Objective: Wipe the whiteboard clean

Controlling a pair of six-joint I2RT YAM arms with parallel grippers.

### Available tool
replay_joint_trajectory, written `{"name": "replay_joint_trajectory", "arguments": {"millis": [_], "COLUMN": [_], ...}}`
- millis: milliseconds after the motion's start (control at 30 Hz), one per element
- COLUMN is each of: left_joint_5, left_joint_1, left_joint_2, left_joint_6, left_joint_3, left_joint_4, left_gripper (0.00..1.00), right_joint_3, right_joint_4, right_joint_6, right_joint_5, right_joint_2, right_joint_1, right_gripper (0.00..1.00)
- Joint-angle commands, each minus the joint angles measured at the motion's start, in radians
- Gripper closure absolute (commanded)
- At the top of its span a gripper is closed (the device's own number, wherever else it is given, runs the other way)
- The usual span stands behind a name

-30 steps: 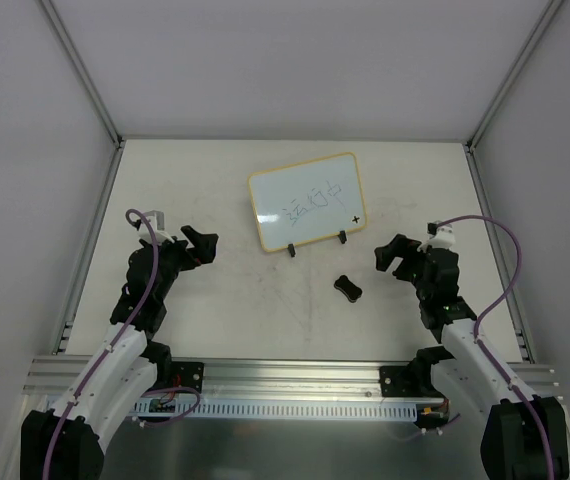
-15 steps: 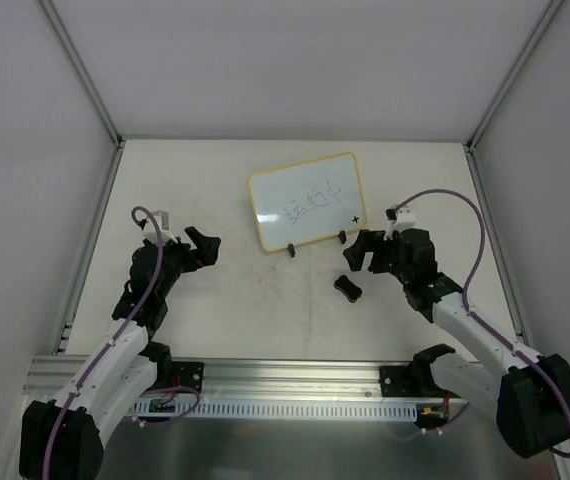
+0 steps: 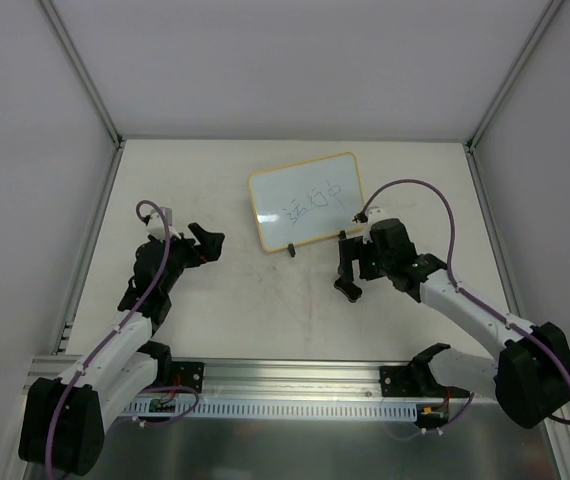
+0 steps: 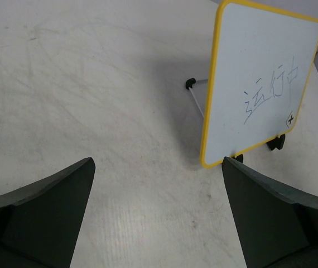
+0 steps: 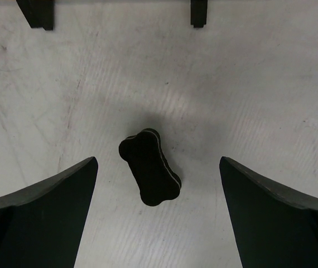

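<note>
Gaping right pincer (image 5: 158, 160) over eraser (image 5: 149, 166)

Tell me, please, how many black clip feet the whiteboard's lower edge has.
2: the left foot sits under the whiteboard near its left corner, the right foot near its right corner. None looks hidden.

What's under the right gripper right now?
The black bone-shaped eraser lies on the table between the open fingers of the right gripper, untouched. In the top view the gripper partly covers it.
</note>
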Motion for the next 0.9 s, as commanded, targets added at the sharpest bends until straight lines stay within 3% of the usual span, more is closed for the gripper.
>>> {"name": "replay_joint_trajectory", "arguments": {"millis": [0,300,767,867], "left_joint_5": [0.056,0.054,0.042,0.036], "left_joint_1": [0.001,0.001,0.004,0.004], "left_joint_2": [0.003,-0.001,-0.046,-0.058], "left_joint_6": [-0.007,-0.018,-0.012,-0.010], "left_joint_3": [0.027,0.012,-0.002,-0.008], "left_joint_4": [0.101,0.106,0.109,0.107], "left_gripper": [0.01,0.01,0.01,0.01], "right_joint_3": [0.050,0.056,0.113,0.134], "right_joint_4": [-0.093,-0.134,-0.139,-0.151], "right_joint_6": [-0.028,-0.025,-0.025,-0.021], "right_joint_5": [0.028,0.097,0.151,0.145], "right_joint_2": [0.045,0.111,0.258,0.292], "right_joint_1": [0.038,0.122,0.187,0.190], "right_gripper": [0.06,0.17,0.18,0.24]}}
